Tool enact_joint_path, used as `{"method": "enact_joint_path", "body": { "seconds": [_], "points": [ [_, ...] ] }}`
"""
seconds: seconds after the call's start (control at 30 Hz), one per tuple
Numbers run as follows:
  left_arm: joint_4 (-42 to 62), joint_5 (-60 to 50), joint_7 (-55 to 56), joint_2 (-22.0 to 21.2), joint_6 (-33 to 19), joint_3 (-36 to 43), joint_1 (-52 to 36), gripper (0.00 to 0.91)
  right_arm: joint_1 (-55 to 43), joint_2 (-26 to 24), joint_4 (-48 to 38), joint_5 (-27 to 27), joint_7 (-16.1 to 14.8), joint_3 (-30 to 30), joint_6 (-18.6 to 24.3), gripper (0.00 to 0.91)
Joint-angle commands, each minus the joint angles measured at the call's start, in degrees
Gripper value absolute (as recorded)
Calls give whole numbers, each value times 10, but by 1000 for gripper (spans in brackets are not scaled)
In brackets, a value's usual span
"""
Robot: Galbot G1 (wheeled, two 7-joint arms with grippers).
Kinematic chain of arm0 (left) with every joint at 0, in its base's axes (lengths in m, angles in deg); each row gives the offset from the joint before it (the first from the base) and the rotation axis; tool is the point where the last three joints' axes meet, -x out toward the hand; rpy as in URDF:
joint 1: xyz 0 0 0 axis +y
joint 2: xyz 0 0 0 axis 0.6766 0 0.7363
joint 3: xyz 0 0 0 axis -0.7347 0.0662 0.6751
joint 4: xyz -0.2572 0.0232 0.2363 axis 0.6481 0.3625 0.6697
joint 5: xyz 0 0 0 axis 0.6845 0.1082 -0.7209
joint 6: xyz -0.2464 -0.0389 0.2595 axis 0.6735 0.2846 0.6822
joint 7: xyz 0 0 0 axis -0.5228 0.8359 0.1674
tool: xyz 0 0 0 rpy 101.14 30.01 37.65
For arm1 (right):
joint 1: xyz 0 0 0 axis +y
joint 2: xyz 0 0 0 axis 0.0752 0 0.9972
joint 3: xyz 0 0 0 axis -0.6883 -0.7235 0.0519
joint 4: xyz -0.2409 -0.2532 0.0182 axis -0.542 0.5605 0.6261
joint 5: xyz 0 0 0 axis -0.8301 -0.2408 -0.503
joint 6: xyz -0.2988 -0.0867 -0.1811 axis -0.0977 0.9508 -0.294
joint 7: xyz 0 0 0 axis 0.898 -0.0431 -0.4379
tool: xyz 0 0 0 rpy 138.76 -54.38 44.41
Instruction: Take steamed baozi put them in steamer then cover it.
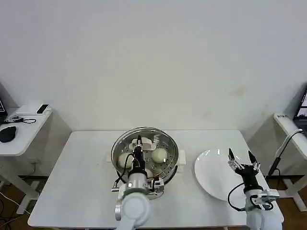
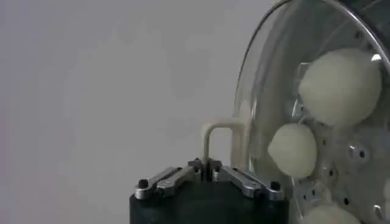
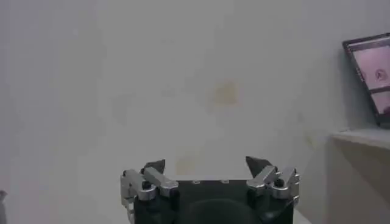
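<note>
Several steamed baozi [image 1: 159, 155] lie in the steamer [image 1: 169, 143] at table [image 1: 86, 177] centre, under the cover [image 1: 125, 139]. The left gripper [image 1: 139, 142] pinches its handle. At 3 o'clock, over the plate [image 1: 211, 179], the right gripper [image 1: 241, 158] is spread wide.

White rounded arms, black cables, black claws [image 1: 241, 157] with silver screwed finger links.
</note>
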Motion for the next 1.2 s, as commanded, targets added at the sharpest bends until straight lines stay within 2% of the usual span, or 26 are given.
{"method": "enact_joint_path", "body": {
  "seconds": [0.03,1.03,1.07,1.1,1.2],
  "points": [
    [3,-1,1,-5,0,4,1,0,0,0,-3,-3,0,0,1,907],
    [15,-2,11,-5,-17,0,6,0,0,-1,-8,-7,-1,1,7,907],
    [14,-1,5,-5,-19,0,7,60,1,-1,-8,-7,-1,1,7,907],
    [12,0,2,-4,-21,0,8,907,1,-1,-8,-7,-1,1,7,907],
    [9,1,-3,-3,-24,0,9,907,1,-1,-8,-7,-1,1,7,907]
  ]
}}
